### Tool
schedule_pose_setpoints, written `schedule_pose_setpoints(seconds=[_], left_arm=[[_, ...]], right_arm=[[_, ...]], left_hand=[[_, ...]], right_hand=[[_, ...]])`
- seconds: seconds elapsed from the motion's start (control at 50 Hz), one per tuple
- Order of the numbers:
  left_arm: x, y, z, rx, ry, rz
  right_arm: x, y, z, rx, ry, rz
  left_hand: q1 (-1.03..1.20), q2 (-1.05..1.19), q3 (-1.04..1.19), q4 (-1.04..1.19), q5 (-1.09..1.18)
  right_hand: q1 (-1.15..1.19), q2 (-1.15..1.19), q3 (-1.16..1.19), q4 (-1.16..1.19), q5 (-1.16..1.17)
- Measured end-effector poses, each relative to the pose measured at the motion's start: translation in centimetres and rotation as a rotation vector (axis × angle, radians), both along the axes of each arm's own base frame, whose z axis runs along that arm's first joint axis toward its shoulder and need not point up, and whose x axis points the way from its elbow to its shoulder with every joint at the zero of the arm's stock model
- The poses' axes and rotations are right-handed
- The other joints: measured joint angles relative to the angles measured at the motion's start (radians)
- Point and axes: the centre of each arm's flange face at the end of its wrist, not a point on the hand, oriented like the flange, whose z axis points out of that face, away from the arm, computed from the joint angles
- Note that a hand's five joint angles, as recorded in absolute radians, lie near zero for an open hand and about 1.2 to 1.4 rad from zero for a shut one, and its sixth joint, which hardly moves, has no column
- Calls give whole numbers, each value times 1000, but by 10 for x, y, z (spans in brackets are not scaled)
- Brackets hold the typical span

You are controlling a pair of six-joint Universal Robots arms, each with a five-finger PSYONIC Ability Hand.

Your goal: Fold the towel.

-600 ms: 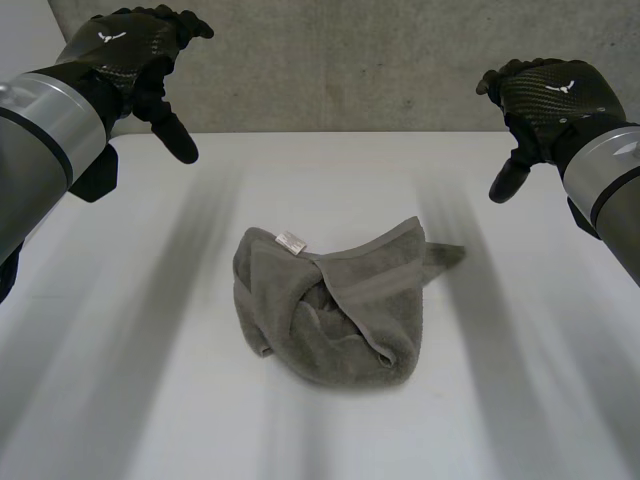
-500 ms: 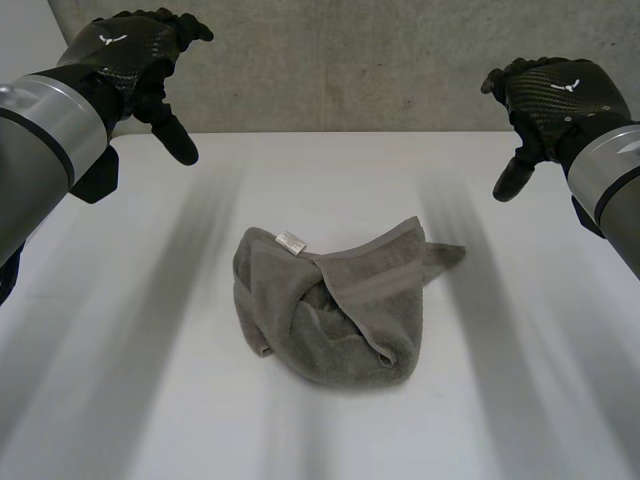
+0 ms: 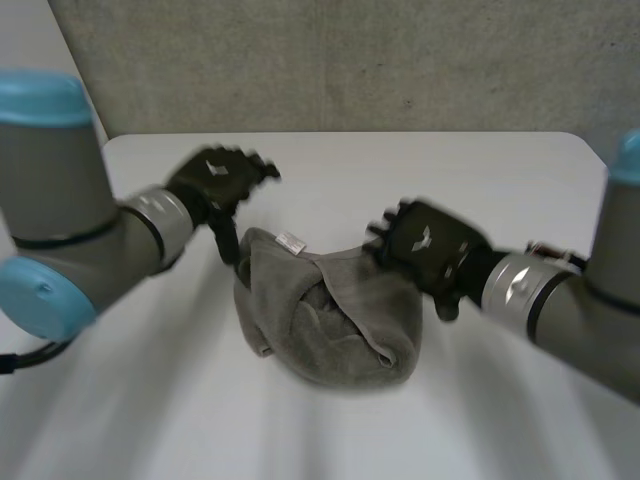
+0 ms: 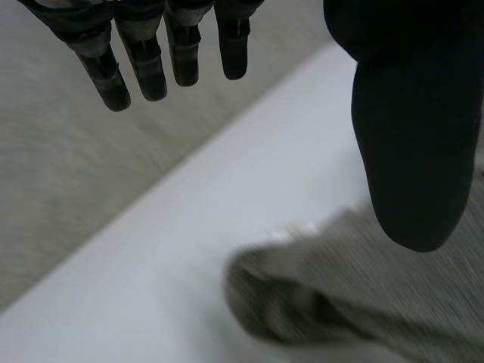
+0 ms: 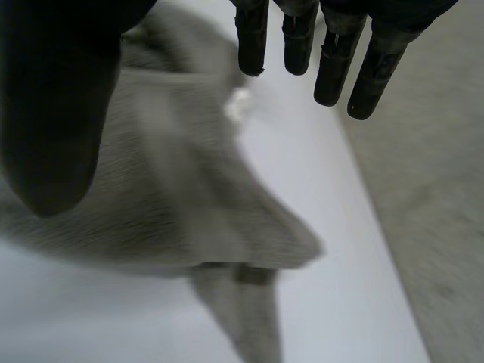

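Both splayed and empty over the towel (image 3: 320, 335): left hand (image 3: 213, 179) by its tag (image 3: 291, 241), right hand (image 3: 425, 244) opposite.

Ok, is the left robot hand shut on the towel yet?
No, in the left wrist view the left robot hand has straight fingers well apart from its thumb, with the grey towel ungripped.

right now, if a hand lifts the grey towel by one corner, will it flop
Probably floppy: the towel lies crumpled in soft folds, so a lifted corner would likely drape. Its fuzzy surface looks grippy, unlikely to slip. Pushed, it would probably bunch rather than slide.
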Motion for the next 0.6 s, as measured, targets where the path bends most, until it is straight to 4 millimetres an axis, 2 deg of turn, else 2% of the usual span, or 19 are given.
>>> schedule_pose_setpoints(seconds=[0.06, 0.12, 0.24, 0.3, 0.34, 0.36, 0.38, 0.42, 0.46, 0.52, 0.56, 0.6], left_arm=[[-6, 3, -24, 27, -71, -44], [-11, 7, -47, 57, -128, -78], [-15, 12, -70, 102, -172, -102], [-16, 12, -75, 115, -179, -103], [-16, 12, -76, 116, -178, -102], [-16, 12, -75, 113, -176, -101], [-17, 11, -72, 104, -170, -98], [-17, 8, -66, 83, -158, -92], [-18, 5, -55, 45, -135, -79], [-19, -3, -23, -56, -63, -29], [-15, -8, 6, -131, 19, 33], [-6, -9, 44, -208, 167, 127]], right_arm=[[4, 8, -21, 4, 67, 64], [10, 13, -41, 20, 110, 106], [18, 13, -64, 25, 121, 128], [23, 10, -71, -1, 105, 129], [26, 7, -72, -29, 87, 123], [27, 6, -72, -37, 82, 119], [28, 2, -71, -55, 69, 106], [29, -4, -66, -84, 45, 72], [30, -14, -56, -118, 4, 14], [29, -32, -28, -173, -108, -114], [25, -43, 3, -208, -244, -219], [15, -51, 44, -234, -444, -324]], left_hand=[[52, 52, 53, 53, 52], [195, 196, 197, 189, 187], [506, 512, 503, 505, 502], [721, 735, 734, 722, 718], [866, 884, 882, 884, 873], [882, 907, 900, 903, 887], [900, 934, 932, 932, 911], [912, 952, 950, 952, 928], [918, 965, 963, 965, 939], [923, 975, 973, 975, 947], [923, 978, 976, 979, 948], [923, 979, 978, 980, 955]], right_hand=[[0, 0, 0, 0, 0], [0, 0, 0, 0, 0], [22, 3, 3, 2, 5], [381, 339, 331, 318, 356], [735, 732, 713, 696, 708], [855, 859, 835, 799, 831], [1011, 1017, 997, 982, 1010], [1080, 1069, 1083, 1065, 1082], [1081, 1069, 1090, 1076, 1087], [1082, 1069, 1090, 1076, 1087], [1084, 1069, 1090, 1076, 1087], [1087, 1069, 1090, 1076, 1087]])
